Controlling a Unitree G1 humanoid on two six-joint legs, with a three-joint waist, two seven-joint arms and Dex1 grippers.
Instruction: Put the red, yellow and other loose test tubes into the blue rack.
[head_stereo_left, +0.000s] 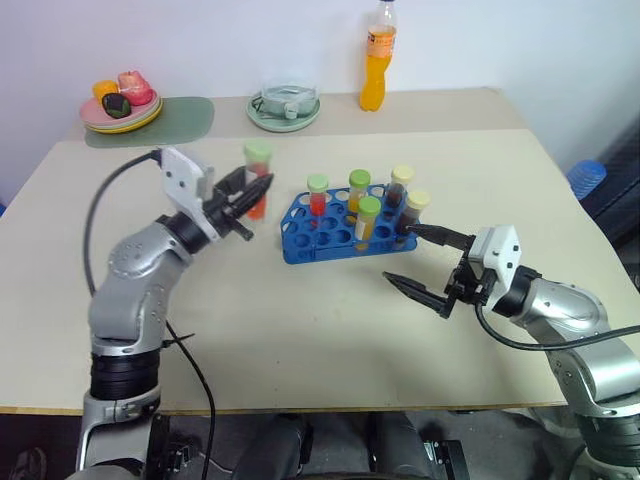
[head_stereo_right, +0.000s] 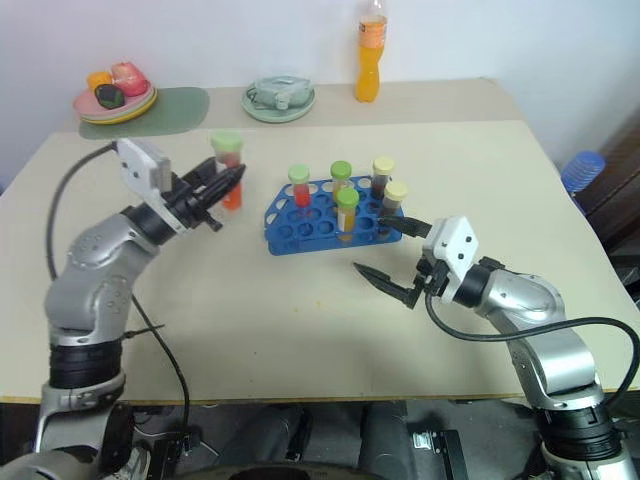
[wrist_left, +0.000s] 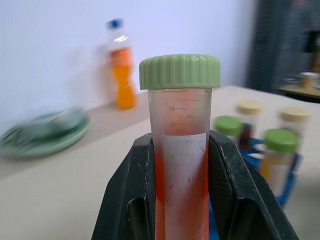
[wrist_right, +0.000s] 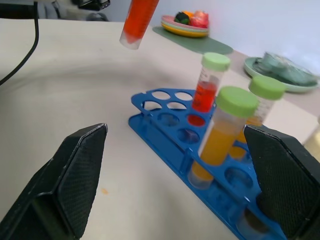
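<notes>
Left eye view: the left gripper (head_stereo_left: 262, 187) clamps a clear plastic tube of orange-red liquid with a pale green cap (head_stereo_left: 257, 178), upright in the air, cap up, at nine o'clock from the bright blue plastic rack (head_stereo_left: 305, 238). The fingers hide its middle. Five capped tubes stand in the rack. The right gripper (head_stereo_left: 411, 259) gapes wide, holding nothing, near the rack's four o'clock corner.

A clear plastic capped tube of red liquid (head_stereo_left: 257, 180) is held above the beige table (head_stereo_left: 300, 330) to the left of the blue plastic holed rack (head_stereo_left: 345, 228), behind which a tall orange drink bottle (head_stereo_left: 377, 58) is located.
</notes>
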